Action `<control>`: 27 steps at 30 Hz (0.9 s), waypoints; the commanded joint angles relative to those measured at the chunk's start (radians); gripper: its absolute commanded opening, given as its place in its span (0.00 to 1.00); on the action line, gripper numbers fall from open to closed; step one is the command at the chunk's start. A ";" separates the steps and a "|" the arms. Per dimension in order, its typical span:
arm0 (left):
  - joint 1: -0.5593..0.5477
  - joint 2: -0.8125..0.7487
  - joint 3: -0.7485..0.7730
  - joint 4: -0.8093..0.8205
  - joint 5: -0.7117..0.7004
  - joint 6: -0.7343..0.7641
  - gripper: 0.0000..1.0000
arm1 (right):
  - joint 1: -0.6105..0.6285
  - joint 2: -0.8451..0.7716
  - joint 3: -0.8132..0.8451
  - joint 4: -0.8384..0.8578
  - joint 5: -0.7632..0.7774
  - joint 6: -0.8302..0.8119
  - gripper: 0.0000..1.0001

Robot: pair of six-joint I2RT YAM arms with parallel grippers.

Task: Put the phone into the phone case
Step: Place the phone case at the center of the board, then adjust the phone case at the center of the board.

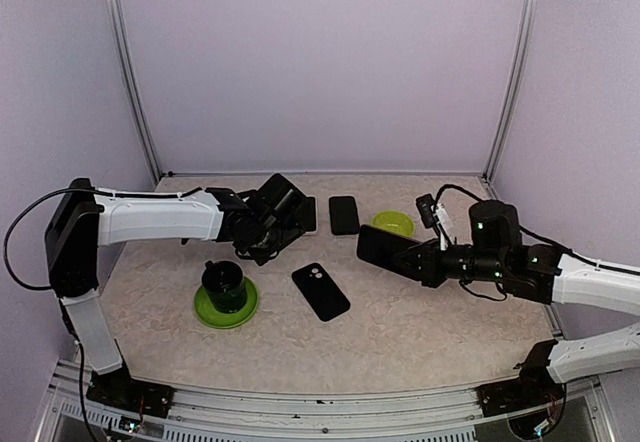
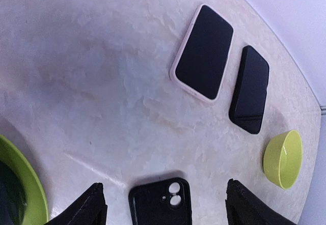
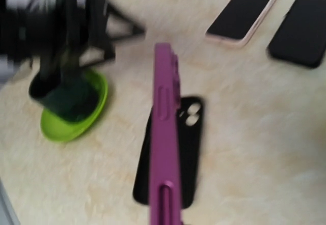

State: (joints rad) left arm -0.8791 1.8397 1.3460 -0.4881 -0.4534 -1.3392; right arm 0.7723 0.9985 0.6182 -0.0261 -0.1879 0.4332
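Observation:
The black phone case [image 1: 320, 291] lies flat in the middle of the table with its camera cutouts showing [image 2: 160, 204] [image 3: 192, 133]. My right gripper [image 1: 405, 255] hovers to the right of it, shut on a purple phone [image 3: 165, 148] [image 1: 378, 247]. That phone is held on edge to the right of the case. The right fingers themselves are hidden in the right wrist view. My left gripper [image 2: 164, 185] [image 1: 285, 209] hangs open behind and left of the case, nothing between its fingers.
A pink-rimmed phone [image 2: 202, 52] [image 3: 242, 13] and a black phone-shaped slab [image 1: 343, 214] [image 2: 249, 90] lie at the back. A small green bowl [image 1: 393, 223] [image 2: 282, 159] sits right of them. A dark cup [image 1: 222, 282] stands on a green saucer [image 1: 205, 312] at the left.

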 commanded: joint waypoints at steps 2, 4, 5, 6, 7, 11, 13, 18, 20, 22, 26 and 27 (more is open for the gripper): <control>0.038 -0.036 -0.026 0.054 -0.037 0.148 0.88 | 0.126 0.118 0.042 0.111 -0.022 -0.051 0.00; 0.038 -0.050 -0.035 0.066 -0.051 0.184 0.98 | 0.175 0.177 0.067 0.115 0.001 -0.070 0.00; 0.039 -0.059 -0.041 0.074 -0.055 0.199 0.99 | 0.197 0.206 0.080 0.116 0.010 -0.078 0.00; 0.039 -0.069 -0.050 0.082 -0.060 0.210 0.99 | 0.216 0.236 0.092 0.117 0.017 -0.084 0.00; 0.038 -0.083 -0.059 0.093 -0.063 0.221 0.99 | 0.234 0.264 0.105 0.117 0.022 -0.092 0.00; 0.041 -0.125 -0.090 0.114 -0.085 0.239 0.99 | 0.293 0.361 0.154 0.103 0.059 -0.110 0.00; 0.044 -0.136 -0.097 0.119 -0.088 0.247 0.99 | 0.312 0.398 0.170 0.108 0.073 -0.108 0.00; 0.045 -0.150 -0.106 0.140 -0.091 0.267 0.99 | 0.347 0.478 0.214 0.092 0.106 -0.111 0.00; 0.046 -0.156 -0.107 0.149 -0.092 0.278 0.99 | 0.360 0.504 0.234 0.066 0.143 -0.112 0.00; 0.046 -0.158 -0.108 0.170 -0.082 0.300 0.99 | 0.366 0.523 0.250 0.047 0.171 -0.113 0.00; 0.049 -0.156 -0.100 0.201 -0.067 0.337 0.99 | 0.367 0.527 0.253 0.032 0.212 -0.112 0.00; 0.049 -0.153 -0.092 0.202 -0.064 0.343 0.99 | 0.367 0.528 0.253 0.016 0.221 -0.112 0.00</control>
State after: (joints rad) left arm -0.8368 1.7096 1.2514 -0.3321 -0.5236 -1.0523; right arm 1.1313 1.5299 0.8345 -0.0078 -0.0410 0.3302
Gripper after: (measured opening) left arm 0.989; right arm 0.061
